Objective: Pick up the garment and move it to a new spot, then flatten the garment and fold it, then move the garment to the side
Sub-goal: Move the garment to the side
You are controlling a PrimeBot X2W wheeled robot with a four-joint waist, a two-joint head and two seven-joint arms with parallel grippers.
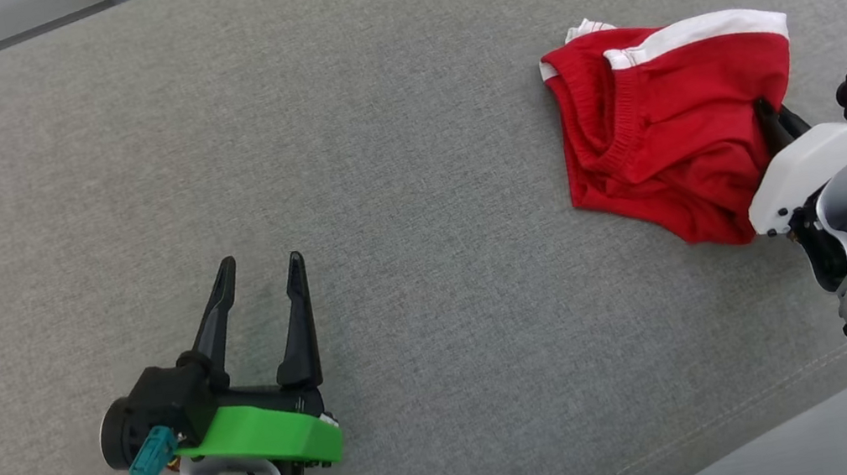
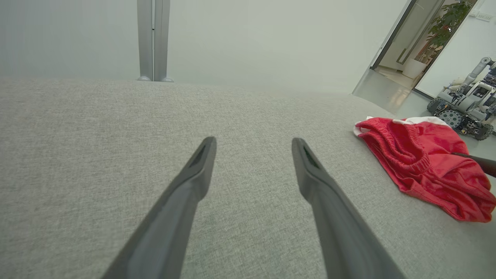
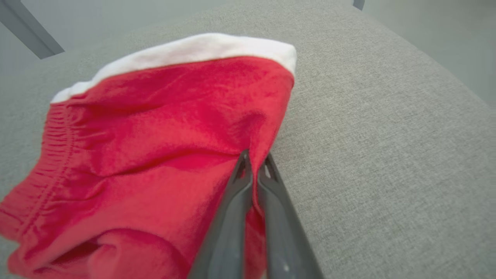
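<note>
Right, left gripper [image 1: 261, 260] hangs with jaws spread wide over grey cushion [image 1: 431, 287]; further out, right gripper [image 3: 256, 155] pinches the red garment [image 3: 162, 128], seemingly its side edge, cloth bunched left of those jaws.

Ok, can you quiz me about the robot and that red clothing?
1. True or false: the right claw is shut on the red garment.
2. What colour is the band along the garment's edge? A white, B blue, C yellow.
3. Fill in: the left claw is ____ and holds nothing.
Key: 1 true; 2 A; 3 open.
</note>
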